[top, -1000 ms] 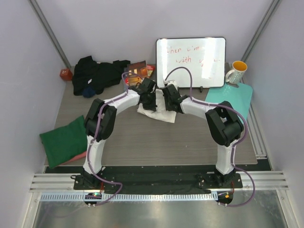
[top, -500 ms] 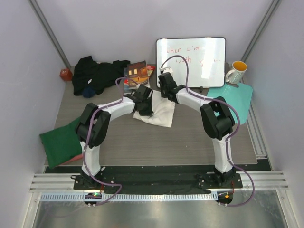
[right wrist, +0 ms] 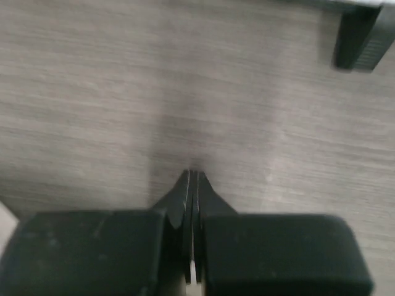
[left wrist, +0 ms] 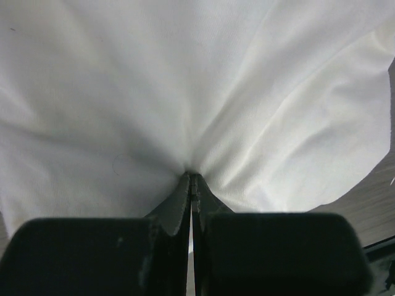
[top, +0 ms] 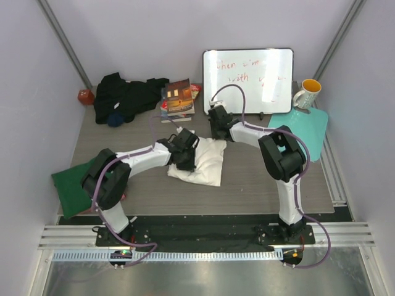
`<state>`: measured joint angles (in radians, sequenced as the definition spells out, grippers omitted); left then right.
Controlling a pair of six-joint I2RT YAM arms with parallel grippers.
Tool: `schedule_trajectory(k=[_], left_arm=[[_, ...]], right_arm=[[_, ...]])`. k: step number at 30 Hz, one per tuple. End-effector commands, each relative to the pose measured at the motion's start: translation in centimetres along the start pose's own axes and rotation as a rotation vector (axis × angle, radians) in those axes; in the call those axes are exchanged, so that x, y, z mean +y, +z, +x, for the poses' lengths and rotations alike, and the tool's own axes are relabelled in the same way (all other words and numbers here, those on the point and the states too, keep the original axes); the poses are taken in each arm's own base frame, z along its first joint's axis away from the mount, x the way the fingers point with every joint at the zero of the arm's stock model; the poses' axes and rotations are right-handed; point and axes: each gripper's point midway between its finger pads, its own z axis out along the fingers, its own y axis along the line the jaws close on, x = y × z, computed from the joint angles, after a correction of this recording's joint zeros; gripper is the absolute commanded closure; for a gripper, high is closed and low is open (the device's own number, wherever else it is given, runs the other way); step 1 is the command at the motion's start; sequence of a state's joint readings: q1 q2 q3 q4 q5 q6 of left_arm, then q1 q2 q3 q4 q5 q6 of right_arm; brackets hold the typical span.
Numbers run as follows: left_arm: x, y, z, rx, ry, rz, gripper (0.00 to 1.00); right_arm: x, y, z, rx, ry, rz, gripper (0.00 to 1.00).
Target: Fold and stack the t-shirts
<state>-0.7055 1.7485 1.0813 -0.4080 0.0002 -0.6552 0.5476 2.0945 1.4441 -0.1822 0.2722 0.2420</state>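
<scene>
Smoothing the white t-shirt (left wrist: 185, 80), pinched at the tips of the left gripper (left wrist: 191, 176), wants a low, slow pull, w/ the right gripper (right wrist: 192, 172), pressed together over counter (right wrist: 92, 92) just beyond it, holding nothing.

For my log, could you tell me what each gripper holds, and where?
The left gripper pinches a pucker of cloth on the white t-shirt; the right gripper is shut on nothing, over the table.
</scene>
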Motion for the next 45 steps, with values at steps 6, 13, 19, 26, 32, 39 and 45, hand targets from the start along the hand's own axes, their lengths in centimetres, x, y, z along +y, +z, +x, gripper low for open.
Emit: schedule_trajectory(k=[6, 13, 19, 26, 32, 39, 45], left_arm=[[1.7, -5.3, 1.7, -0.02, -0.003, -0.091, 0.89], [0.4, -7.7, -4.1, -0.157, 0.047, -0.139, 0.67], [-1.1, -5.7, -7.4, -0.165, 0.075, -0.153, 0.76], [0.2, -2.8, -8.0, -0.125, 0.069, -0.216, 1.0], [3.7, -1.6, -6.4, -0.102, 0.033, -0.279, 1.0], [6.6, 0.4, -5.2, -0.057, -0.039, -0.271, 1.0], [7.8, 0.3, -4.8, -0.051, -0.059, -0.309, 1.0]], right_arm=[[0.3, -12.2, -4.8, -0.198, 0.031, -0.101, 0.81], [0.6, -19.6, -6.8, -0.27, 0.052, -0.197, 0.89], [2.6, -18.9, -2.3, -0.175, 0.011, -0.21, 0.99], [4.8, -16.3, 3.0, -0.095, -0.008, -0.216, 0.99], [4.4, -13.3, 6.9, 0.002, -0.031, -0.174, 0.99], [4.4, -9.7, 11.0, 0.079, -0.058, -0.143, 0.99], [3.4, -9.4, 12.3, 0.108, -0.077, -0.103, 0.99]])
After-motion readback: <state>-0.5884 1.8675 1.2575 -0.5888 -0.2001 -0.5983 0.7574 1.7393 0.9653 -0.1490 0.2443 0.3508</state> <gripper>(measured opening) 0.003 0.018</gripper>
